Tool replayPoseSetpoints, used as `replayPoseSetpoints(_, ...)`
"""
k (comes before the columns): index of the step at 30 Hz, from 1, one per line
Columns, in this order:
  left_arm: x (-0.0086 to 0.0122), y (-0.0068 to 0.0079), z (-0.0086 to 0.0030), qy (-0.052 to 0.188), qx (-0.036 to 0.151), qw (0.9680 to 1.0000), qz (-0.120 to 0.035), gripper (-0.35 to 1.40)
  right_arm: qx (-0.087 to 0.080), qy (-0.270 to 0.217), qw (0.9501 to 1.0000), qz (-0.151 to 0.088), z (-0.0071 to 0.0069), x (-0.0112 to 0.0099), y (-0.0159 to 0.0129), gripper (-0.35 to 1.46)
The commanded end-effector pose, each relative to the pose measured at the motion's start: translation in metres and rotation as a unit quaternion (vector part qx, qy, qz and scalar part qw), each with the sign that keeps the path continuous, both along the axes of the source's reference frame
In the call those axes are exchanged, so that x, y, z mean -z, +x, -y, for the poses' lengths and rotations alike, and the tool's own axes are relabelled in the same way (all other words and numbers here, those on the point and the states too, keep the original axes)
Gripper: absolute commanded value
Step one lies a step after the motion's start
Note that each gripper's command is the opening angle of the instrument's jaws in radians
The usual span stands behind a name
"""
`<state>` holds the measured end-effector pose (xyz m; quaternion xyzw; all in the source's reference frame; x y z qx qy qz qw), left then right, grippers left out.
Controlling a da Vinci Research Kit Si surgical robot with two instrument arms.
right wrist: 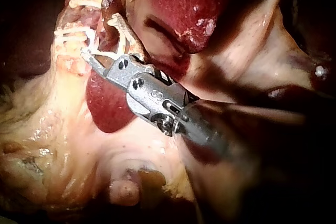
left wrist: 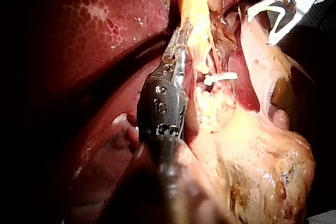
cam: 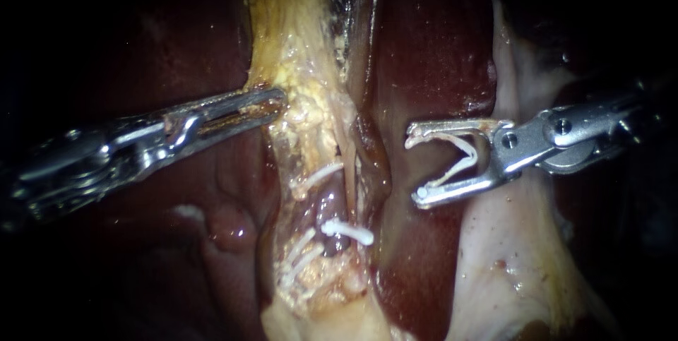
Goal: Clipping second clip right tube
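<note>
Item one: left instrument (cam: 272, 99). It enters from the left with its jaws pressed together on the edge of the yellow band (cam: 296, 44), above the tubes. I judge that I hold it there to keep the band taut and drawn aside, so the strands below lie stretched and open to my other side.

Item two: right instrument (cam: 414, 168). It enters from the right with its jaws standing wide, both bearing on the loaded clip (cam: 459, 169). The clip is white and open in a V, with its mouth turned toward the band. The jaws are kept wide so that the clip can pass over a tube.

Item three: right tube (cam: 337, 203). It is the dark strand low in the band, on the side nearer my right instrument. I name it as the right tube by judgement, not with certainty. One seated clip (cam: 347, 232) crosses it. Other clips (cam: 319, 173) sit on the neighbouring strand.

Item four: liver (cam: 431, 51). It is dark red and lies behind and between the band and the loaded clip.

Item five: relation. The loaded clip is beside the tube but apart from it, touching nothing.

Item six: stage, as I judge it. This is the approach, and the second clip is not yet placed. The next move calls for straddling the tube beside the seated clip, with both tips past the far wall before closing. The risk is catching the neighbouring strand or fouling the seated clip.
</note>
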<state>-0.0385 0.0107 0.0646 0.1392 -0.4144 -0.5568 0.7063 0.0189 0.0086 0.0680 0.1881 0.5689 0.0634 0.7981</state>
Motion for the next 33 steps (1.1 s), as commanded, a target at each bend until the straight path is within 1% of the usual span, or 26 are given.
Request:
replayPoseSetpoints(1,0.0002,0.0001,0.0,0.0,0.0,1.0,0.0,-0.35,0.0,-0.001,1.0,0.0,0.0,0.0,0.0,0.6)
replayPoseSetpoints(5,0.0007,0.0006,-0.0001,0.001,-0.001,1.0,0.001,-0.35,0.0,-0.005,1.0,0.001,0.0004,-0.0002,0.0003,0.6)
replayPoseSetpoints(7,0.0016,0.0015,-0.0004,0.004,-0.004,1.0,0.004,-0.35,0.003,-0.006,1.0,-0.002,0.0009,-0.0007,0.0007,0.6)
replayPoseSetpoints(8,0.0022,0.0021,-0.0007,0.005,-0.004,1.0,0.001,-0.35,0.007,-0.008,0.9999,-0.005,0.0013,-0.0009,0.001,0.6)
replayPoseSetpoints(12,0.0044,0.0041,-0.0014,0.0,0.008,1.0,0.004,-0.35,0.004,0.048,0.9989,0.0,0.0031,-0.0025,0.0027,0.6)
replayPoseSetpoints(13,0.0051,0.0046,-0.0015,-0.002,0.013,0.9999,0.005,-0.35,0.005,0.058,0.9983,0.004,0.0036,-0.003,0.0031,0.6)
replayPoseSetpoints(15,0.006,0.0053,-0.0016,-0.002,0.015,0.9999,0.005,-0.35,0.007,0.087,0.996,0.017,0.0046,-0.0042,0.0042,0.6)
replayPoseSetpoints(16,0.0065,0.0056,-0.0015,-0.003,0.017,0.9998,0.007,-0.35,0.007,0.094,0.9954,0.021,0.0051,-0.0048,0.0046,0.6)
replayPoseSetpoints(20,0.0078,0.006,-0.0012,-0.004,0.021,0.9998,0.007,-0.35,0.004,0.131,0.9908,0.031,0.0067,-0.0076,0.0065,0.59)
replayPoseSetpoints(22,0.0082,0.006,-0.001,-0.004,0.021,0.9997,0.007,-0.35,0.001,0.139,0.9895,0.039,0.0071,-0.0087,0.0072,0.59)
replayPoseSetpoints(25,0.0092,0.0059,-0.0008,-0.004,0.024,0.9997,0.008,-0.35,-0.004,0.154,0.9866,0.053,0.0073,-0.0102,0.0081,0.58)
replayPoseSetpoints(26,0.0094,0.0059,-0.0007,-0.005,0.025,0.9996,0.009,-0.35,-0.002,0.156,0.9861,0.057,0.0072,-0.0107,0.0083,0.58)
replayPoseSetpoints(29,0.0102,0.0059,-0.0006,-0.005,0.028,0.9995,0.01,-0.35,-0.009,0.17,0.9832,0.065,0.0071,-0.0115,0.0087,0.58)
replayPoseSetpoints(33,0.0112,0.0058,-0.0005,-0.004,0.032,0.9994,0.012,-0.35,-0.017,0.186,0.9798,0.07,0.0069,-0.0119,0.0096,0.56)
